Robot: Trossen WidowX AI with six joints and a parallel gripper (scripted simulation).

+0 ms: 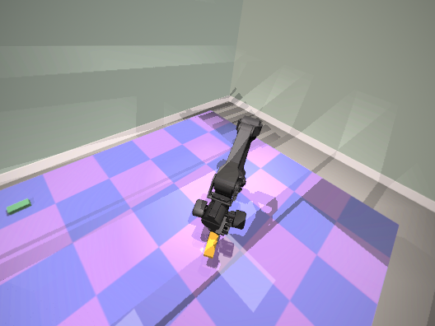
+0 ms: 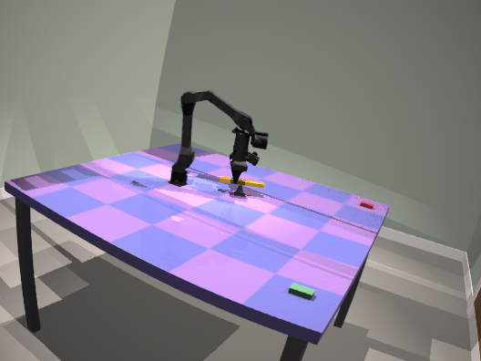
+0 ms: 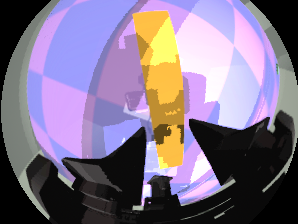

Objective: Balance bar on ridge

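Observation:
The yellow bar (image 1: 211,249) (image 2: 254,184) (image 3: 161,75) lies across the top of the small dark ridge (image 2: 239,192), with both ends off the table top. It looks about level in the exterior view. My gripper (image 2: 237,180) (image 3: 166,125) is open over the bar, pointing down. In the wrist view its fingertips stand on either side of the bar's near part, with a gap on each side. The arm hides part of the bar in the top view, and the ridge cannot be made out there.
A green block (image 1: 19,207) (image 2: 301,291) lies near one corner of the checkered table (image 1: 37,296) (image 2: 150,269). A red block (image 2: 366,205) lies near another corner. Shadows and light patches cross the table top.

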